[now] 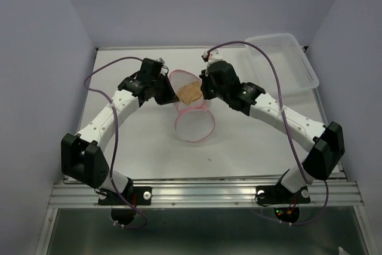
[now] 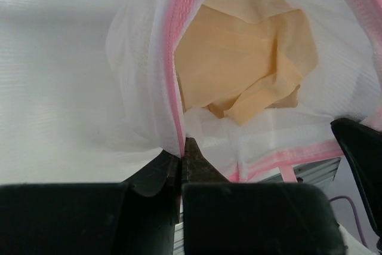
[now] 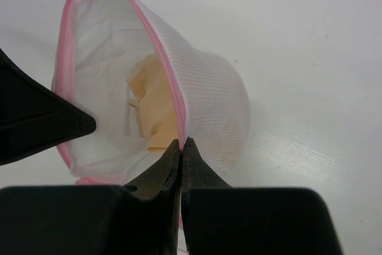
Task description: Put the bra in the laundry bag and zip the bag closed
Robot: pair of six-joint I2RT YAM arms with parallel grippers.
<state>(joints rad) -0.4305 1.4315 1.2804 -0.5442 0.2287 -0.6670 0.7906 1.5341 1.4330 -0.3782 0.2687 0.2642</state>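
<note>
Left claw: the left claw has its tips pressed together on the pink zipper rim of the laundry bag, on the left side of the mouth.
Right claw: the right claw is pinched just as tight on the opposite stretch of pink rim, with mesh bunched at its tips.
Bag: the white mesh laundry bag sits mid-counter, its mouth held wide between the 2 claws and tilted toward the far edge.
Bra: the tan bra lies crumpled inside the bag, seen through the mouth and well below the rim.
Edges: a clear plastic basket sits at the far right corner, well apart from the bag.
Room: white counter spreads between the bag and the arm bases, and pale walls close in on both sides.
</note>
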